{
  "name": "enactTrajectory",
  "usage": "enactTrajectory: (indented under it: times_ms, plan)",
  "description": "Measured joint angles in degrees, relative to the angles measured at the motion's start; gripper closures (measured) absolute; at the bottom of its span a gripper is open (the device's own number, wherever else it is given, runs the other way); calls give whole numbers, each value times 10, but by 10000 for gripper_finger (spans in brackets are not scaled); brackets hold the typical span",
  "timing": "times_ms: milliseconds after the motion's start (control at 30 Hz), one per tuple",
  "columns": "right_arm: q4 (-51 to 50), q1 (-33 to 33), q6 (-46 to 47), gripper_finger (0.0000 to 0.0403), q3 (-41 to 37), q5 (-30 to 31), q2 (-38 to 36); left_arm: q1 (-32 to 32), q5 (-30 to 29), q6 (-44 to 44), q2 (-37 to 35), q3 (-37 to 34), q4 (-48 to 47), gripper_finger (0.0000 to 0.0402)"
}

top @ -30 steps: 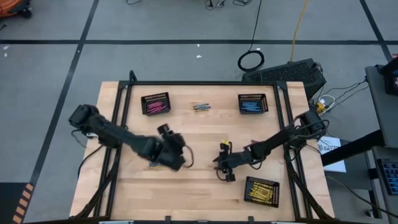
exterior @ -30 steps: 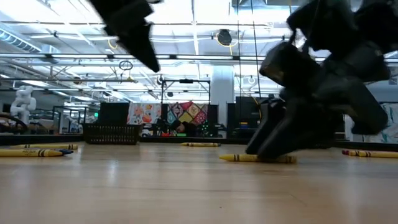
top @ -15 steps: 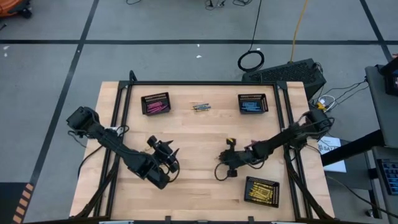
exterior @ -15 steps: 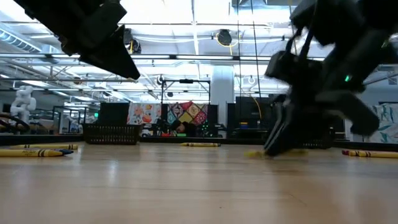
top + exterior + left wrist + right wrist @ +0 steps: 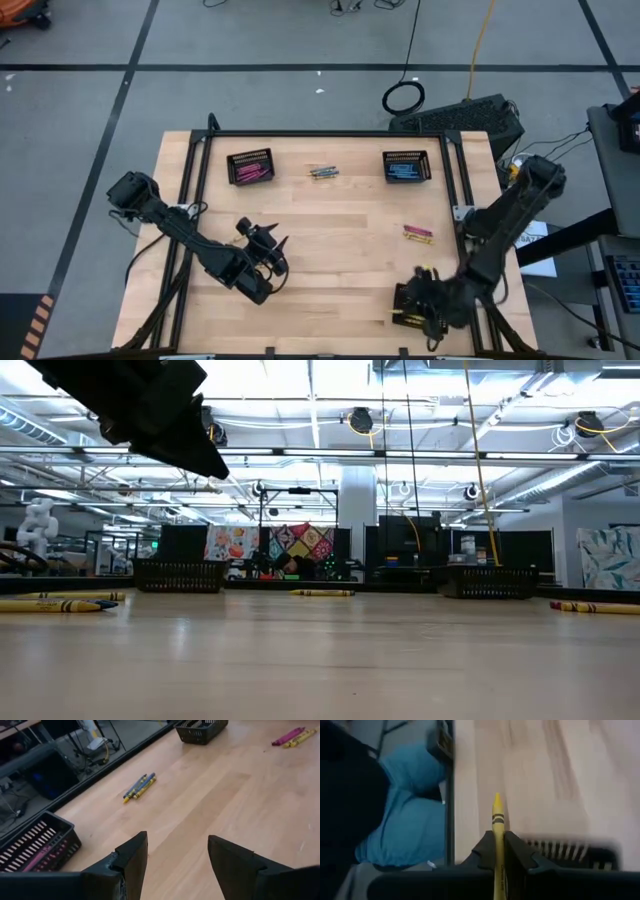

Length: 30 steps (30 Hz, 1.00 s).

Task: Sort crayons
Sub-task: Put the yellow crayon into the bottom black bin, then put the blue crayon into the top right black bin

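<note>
the yellow crayon (image 5: 497, 840) runs off the picture's edge between the right gripper's (image 5: 499, 851) fingers; basket (image 5: 570, 851) behind blurred.

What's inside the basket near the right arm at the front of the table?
Yellow crayons lie in the basket. The right tool, shut on another yellow crayon, covers much of it, hiding the rest.

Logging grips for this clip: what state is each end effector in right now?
Left end effector: open, empty, above the table.
Right end effector: shut on a yellow crayon, over the yellow-crayon basket.
</note>
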Motion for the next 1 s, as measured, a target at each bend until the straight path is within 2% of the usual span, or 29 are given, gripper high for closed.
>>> enactTrajectory:
  times_ms: [133, 333, 467, 600, 633, 733, 800, 867, 900, 967, 1000]
  plan:
    - [-78, 47, 135, 402, 0, 24, 32, 0, -6, 5, 0, 0, -1, 190]
    - [-176, 57, 265, 392, -1, -36, 89, 0, -8, 27, 0, 0, -1, 190]
    - [-170, 50, 279, 370, -1, -37, 105, 0, -7, 29, 0, 0, -2, 190]
    - [-165, 33, 259, 331, -1, -38, 95, 0, -7, 29, 0, 0, -1, 190]
    - [-168, 28, 253, 320, -1, -46, 87, 0, -7, 29, 0, 0, -1, 190]
    - [-190, 15, 257, 295, 11, -122, 56, 0, -7, 29, 0, 0, 0, 190]
    - [-204, 14, 266, 290, 31, -141, 34, 0, -7, 29, 0, 0, 0, 190]
    - [-223, 15, 244, 291, 57, -116, 15, 0, -7, 27, 0, 0, 0, 190]
    - [-232, 15, 216, 293, 68, -82, 8, 0, -6, 26, 0, 0, 0, 190]
    - [-242, 15, 124, 299, 83, 24, -3, 0, -7, 25, 0, 0, 4, 190]
    - [-243, 15, 66, 303, 85, 101, -6, 0, -7, 25, 0, 0, 8, 190]
